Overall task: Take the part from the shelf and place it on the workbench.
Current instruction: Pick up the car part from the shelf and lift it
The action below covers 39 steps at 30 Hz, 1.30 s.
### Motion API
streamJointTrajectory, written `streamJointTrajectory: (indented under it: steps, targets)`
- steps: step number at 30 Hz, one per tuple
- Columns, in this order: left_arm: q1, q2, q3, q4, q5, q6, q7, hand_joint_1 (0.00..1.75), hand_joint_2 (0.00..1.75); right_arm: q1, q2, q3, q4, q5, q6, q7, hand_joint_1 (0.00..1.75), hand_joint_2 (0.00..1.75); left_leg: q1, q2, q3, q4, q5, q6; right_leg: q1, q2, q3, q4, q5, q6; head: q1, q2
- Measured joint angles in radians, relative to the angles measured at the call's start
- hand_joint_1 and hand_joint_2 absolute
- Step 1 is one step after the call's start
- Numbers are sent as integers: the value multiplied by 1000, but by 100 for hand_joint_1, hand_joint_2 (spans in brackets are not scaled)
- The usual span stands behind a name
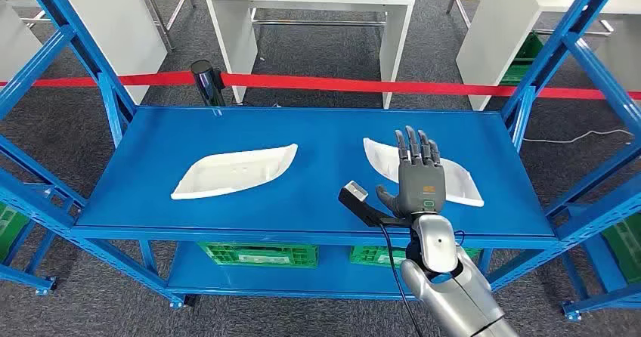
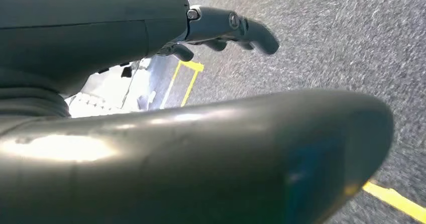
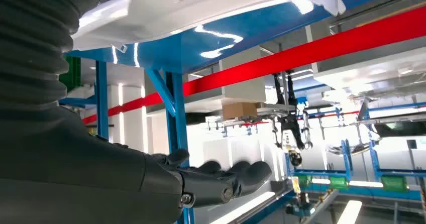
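Over the right white part [image 1: 465, 180], the right robot hand [image 1: 418, 174] hovers flat, fingers spread, empty.

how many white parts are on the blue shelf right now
2. One part lies on the left half of the shelf. The other part lies on the right half, partly hidden beneath the right hand.

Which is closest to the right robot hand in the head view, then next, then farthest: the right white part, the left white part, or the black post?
1. Right white part, under the right robot hand.
2. Left white part, shelf's left.
3. Black post, behind the shelf.
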<state>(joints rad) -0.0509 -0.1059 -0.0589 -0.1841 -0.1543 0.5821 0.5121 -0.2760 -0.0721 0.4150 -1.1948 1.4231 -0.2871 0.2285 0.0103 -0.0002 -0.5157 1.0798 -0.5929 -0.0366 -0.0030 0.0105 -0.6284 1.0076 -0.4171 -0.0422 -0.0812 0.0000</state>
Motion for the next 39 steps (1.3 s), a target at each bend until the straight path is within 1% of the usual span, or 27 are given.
streamJointTrajectory:
  steps: [2, 3, 4, 5, 6, 7, 8, 9, 10, 11, 12, 14, 15, 16, 18, 19, 22, 23, 24, 29, 39]
  targets:
    - [0, 0, 1, 0, 1, 0, -5, 0, 0, 6, 0, 0, -10, 3, 12, 4, 0, 175, 2, 0, -46, 75, -30, -3, 0, -1, 5, 0, -5, -3, 0, 0]
    - [1, 0, 2, 0, 3, -1, -8, 0, 0, 13, 0, 0, -19, 5, 24, 9, 0, 175, 3, 0, -88, 140, -51, -7, -1, -1, 10, 0, -9, -5, -1, 0]
    - [2, 0, 3, 0, 4, -1, -12, 0, 0, 21, -1, 0, -28, 7, 37, 14, 0, 175, 5, 0, -124, 189, -58, -10, -1, -1, 14, 1, -14, -5, -1, 0]
    - [3, 0, 5, 0, 6, -1, -12, 0, 0, 29, -1, 0, -36, 9, 51, 18, 0, 175, 7, 0, -144, 205, -46, -12, -2, 0, 19, 2, -20, -4, -1, 0]
    - [5, 0, 7, 1, 7, -1, -11, 0, 0, 35, -2, 0, -43, 11, 61, 22, 0, 175, 9, 0, -146, 183, -13, -14, -4, 1, 24, 5, -25, -2, 0, 0]
    - [6, 0, 10, 1, 7, -1, -11, 0, 0, 39, -2, 0, -50, 14, 68, 25, 0, 175, 11, 0, -131, 129, 32, -16, -6, 3, 29, 9, -31, 2, 0, 0]
    - [7, 0, 12, 1, 7, -1, -10, 0, 0, 42, -3, 0, -56, 15, 73, 27, 0, 175, 13, 0, -109, 64, 71, -18, -7, 4, 33, 14, -38, 8, -1, 0]
    - [6, -1, 15, 1, 7, -1, -11, 0, 0, 44, -3, 0, -62, 16, 76, 30, 0, 175, 14, -1, -90, 9, 98, -16, -7, 6, 33, 21, -45, 15, -1, 0]
    - [5, -2, 17, 1, 7, -2, -13, 0, 0, 45, -4, 0, -67, 16, 78, 32, 0, 175, 15, -3, -77, -25, 112, -12, -4, 7, 32, 25, -49, 21, 0, 0]
    - [4, -4, 18, 1, 7, -4, -16, 0, 0, 46, -5, 0, -72, 16, 80, 33, 0, 175, 15, -5, -73, -38, 113, -7, -2, 8, 30, 29, -52, 23, 0, 0]
    - [4, -5, 19, 1, 7, -8, -19, 0, 0, 47, -6, 0, -76, 17, 81, 33, 0, 175, 15, -6, -73, -40, 114, -2, 1, 8, 28, 30, -52, 17, 1, 0]
    - [4, -6, 20, 2, 7, -13, -22, 0, 0, 49, -10, -1, -81, 17, 81, 33, 0, 175, 15, -7, -73, -42, 115, 1, 2, 8, 30, 27, -50, -1, 2, 0]
    - [5, -6, 21, 2, 7, -14, -22, 0, 0, 49, -11, -2, -83, 18, 83, 34, 0, 175, 14, -8, -72, -42, 115, 3, 2, 8, 32, 24, -48, -6, 2, 0]
    - [5, -6, 22, 2, 7, -14, -22, 0, 0, 50, -12, -2, -85, 20, 84, 36, 0, 175, 14, -8, -72, -42, 114, 5, 2, 8, 34, 21, -47, -5, 2, 0]
    - [4, -7, 24, 2, 7, -14, -22, 0, 0, 51, -15, -4, -92, 26, 91, 43, 0, 175, 13, -9, -70, -42, 112, 10, 2, 8, 40, 15, -47, 0, 2, 0]
    - [4, -7, 25, 2, 7, -14, -22, 0, 0, 53, -17, -4, -96, 30, 96, 48, 0, 175, 13, -9, -69, -42, 111, 12, 2, 8, 42, 13, -47, 5, 2, 0]
    - [4, -7, 27, 2, 6, -14, -22, 0, 0, 68, -28, -8, -116, 35, 116, 64, 0, 175, 11, -9, -66, -42, 109, 16, 0, 7, 47, 8, -48, 28, 2, 0]
    - [4, -7, 27, 2, 5, -14, -22, 0, 0, 73, -32, -10, -120, 35, 122, 67, 0, 175, 11, -9, -66, -41, 108, 17, -1, 7, 48, 7, -48, 34, 2, 0]
    - [5, -7, 27, 2, 5, -14, -22, 0, 0, 77, -35, -11, -123, 35, 127, 69, 0, 175, 10, -8, -65, -41, 108, 17, -1, 7, 48, 6, -48, 37, 2, 0]
    - [4, -7, 27, 2, 5, -14, -22, 0, 0, 87, -44, -12, -129, 36, 137, 70, 0, 175, 10, -8, -63, -43, 108, 18, -1, 8, 48, 6, -49, 41, 2, 0]
    - [5, -8, 30, 2, 5, -14, -22, 0, 0, 102, -57, -18, -130, 31, 157, 75, 0, 175, 10, -8, -58, -51, 110, 14, -1, 8, 48, 6, -50, 41, 2, 0]
